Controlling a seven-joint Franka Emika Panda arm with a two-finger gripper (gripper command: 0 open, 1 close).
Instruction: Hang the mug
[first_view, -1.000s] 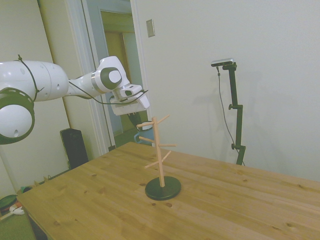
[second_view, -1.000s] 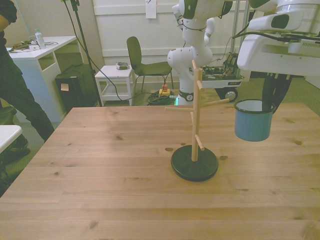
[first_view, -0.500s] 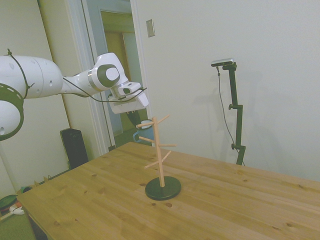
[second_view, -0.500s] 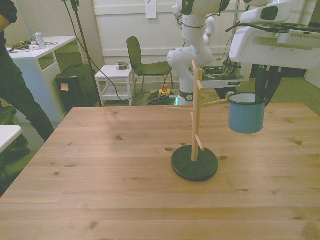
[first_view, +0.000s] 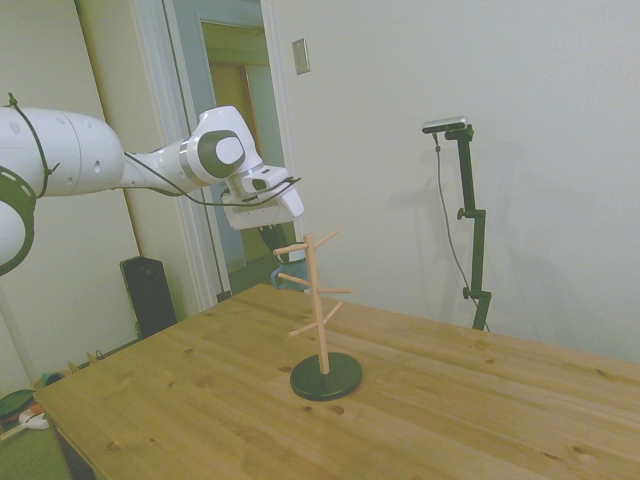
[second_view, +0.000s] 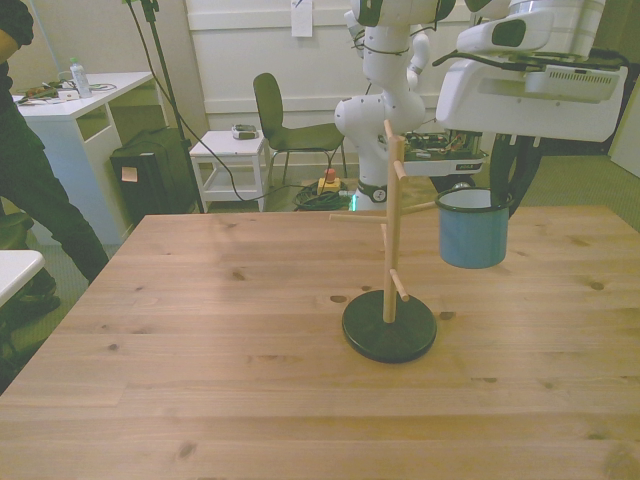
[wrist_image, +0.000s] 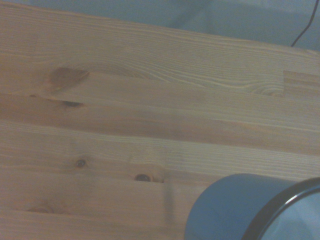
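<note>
The light-blue mug (second_view: 473, 228) hangs upright in the air above the table, just to the front view's right of the wooden peg stand (second_view: 390, 240). My gripper (second_view: 508, 192) is shut on it from above, at the rim's right side, and the handle shows in the side view. The tip of one upward-slanting peg (second_view: 420, 207) ends close to the mug's rim. In the side view my gripper (first_view: 274, 243) is above and behind the stand (first_view: 320, 300), and the mug (first_view: 286, 282) shows only in part behind the pegs. The wrist view shows the mug's (wrist_image: 245, 210) wall and dark rim over the table planks.
The stand's dark round base (second_view: 389, 325) sits near the middle of the wooden table (second_view: 200, 340). A person (second_view: 25, 170) stands beyond the table at the front view's left, next to a white desk (second_view: 70, 110). A chair (second_view: 280, 125) is behind the table.
My gripper has carried the mug toward the front view's left, closer to the peg stand, and a little higher above the table. The stand has not moved.
</note>
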